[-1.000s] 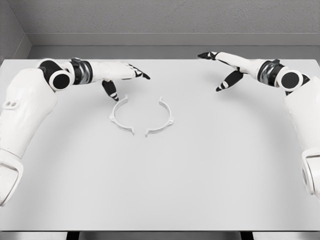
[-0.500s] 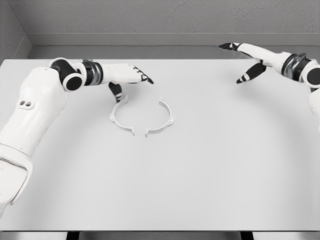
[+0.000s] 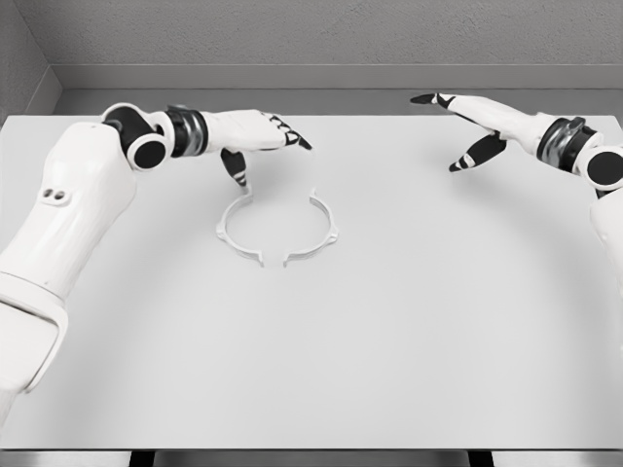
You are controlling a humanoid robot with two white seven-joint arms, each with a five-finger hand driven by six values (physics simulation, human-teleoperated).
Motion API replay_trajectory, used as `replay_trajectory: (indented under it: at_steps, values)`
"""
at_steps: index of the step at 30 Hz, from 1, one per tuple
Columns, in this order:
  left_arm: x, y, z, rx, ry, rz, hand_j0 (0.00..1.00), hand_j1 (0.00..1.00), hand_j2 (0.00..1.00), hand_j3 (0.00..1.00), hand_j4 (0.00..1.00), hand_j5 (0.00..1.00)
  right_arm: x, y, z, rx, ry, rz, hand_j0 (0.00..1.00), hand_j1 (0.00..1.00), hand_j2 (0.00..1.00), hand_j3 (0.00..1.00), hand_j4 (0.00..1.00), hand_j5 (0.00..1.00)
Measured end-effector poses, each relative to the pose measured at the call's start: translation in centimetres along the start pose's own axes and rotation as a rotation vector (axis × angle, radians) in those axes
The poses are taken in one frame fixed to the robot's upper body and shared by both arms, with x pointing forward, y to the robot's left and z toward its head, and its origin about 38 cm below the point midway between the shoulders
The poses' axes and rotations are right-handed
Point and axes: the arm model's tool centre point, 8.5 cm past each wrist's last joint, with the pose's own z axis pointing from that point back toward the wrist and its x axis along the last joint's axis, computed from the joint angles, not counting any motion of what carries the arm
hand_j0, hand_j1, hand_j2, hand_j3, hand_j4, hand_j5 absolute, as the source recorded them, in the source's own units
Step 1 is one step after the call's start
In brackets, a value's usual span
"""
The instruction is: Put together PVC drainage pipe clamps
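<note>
your left hand [image 3: 255, 138] has slid right above the left clamp half [image 3: 237, 226], fingers loose, empty; the right hand [image 3: 469, 122], open, returned inward.

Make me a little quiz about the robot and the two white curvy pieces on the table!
1. True or false: the left clamp half and the right clamp half are already joined into a closed ring.
2. Which hand is nearer the pieces: A) left hand B) right hand?
3. Fill in: both pieces lie flat on the white ____.

Key: 1 false, gaps show between their ends; 2 A; 3 table.
</note>
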Motion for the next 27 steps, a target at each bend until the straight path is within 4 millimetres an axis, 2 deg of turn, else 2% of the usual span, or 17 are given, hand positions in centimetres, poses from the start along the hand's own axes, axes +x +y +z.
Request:
replay_trajectory:
  at_steps: [3, 4, 5, 6, 8, 10, 17, 27]
  values:
    - [-3.2, -0.3, 4.6, 0.056, 0.045, 0.034, 1.00, 1.00, 1.00, 1.00, 1.00, 1.00, 0.0, 0.2, 0.0, 0.002, -0.001, -0.004, 1.00, 1.00, 1.00, 1.00, 1.00, 1.00]
    - [-3.9, -1.4, 5.6, 0.052, 0.057, 0.050, 1.00, 1.00, 1.00, 1.00, 1.00, 1.00, 0.0, 0.2, -0.1, 0.001, -0.002, -0.003, 1.00, 1.00, 1.00, 1.00, 1.00, 1.00]
    - [-4.6, -1.6, 6.6, 0.057, 0.071, 0.056, 1.00, 1.00, 1.00, 1.00, 1.00, 1.00, 0.0, 0.2, -0.1, 0.001, -0.003, -0.004, 1.00, 1.00, 1.00, 1.00, 1.00, 1.00]
    - [-5.0, -3.0, 7.2, 0.047, 0.078, 0.080, 1.00, 1.00, 1.00, 1.00, 1.00, 1.00, 0.1, 0.2, -0.1, 0.001, -0.003, -0.004, 1.00, 1.00, 1.00, 1.00, 1.00, 1.00]
    - [-5.5, -3.8, 7.9, 0.047, 0.089, 0.099, 1.00, 1.00, 1.00, 1.00, 1.00, 1.00, 0.1, 0.2, -0.1, -0.003, -0.009, -0.010, 1.00, 1.00, 1.00, 1.00, 1.00, 1.00]
    - [-5.4, -3.9, 7.8, 0.052, 0.087, 0.110, 1.00, 1.00, 1.00, 1.00, 1.00, 1.00, 0.2, 0.1, -0.2, -0.009, -0.015, -0.018, 1.00, 1.00, 1.00, 1.00, 1.00, 1.00]
    - [-3.8, -4.3, 5.1, 0.009, 0.071, 0.061, 1.00, 1.00, 1.00, 1.00, 1.00, 1.00, 0.1, 0.5, -0.1, -0.008, -0.018, -0.030, 1.00, 1.00, 1.00, 1.00, 1.00, 1.00]
    - [-2.0, -5.7, 3.2, -0.048, 0.036, 0.020, 1.00, 1.00, 1.00, 1.00, 1.00, 1.00, 0.1, 0.9, -0.2, -0.004, -0.019, -0.034, 1.00, 1.00, 1.00, 1.00, 1.00, 1.00]
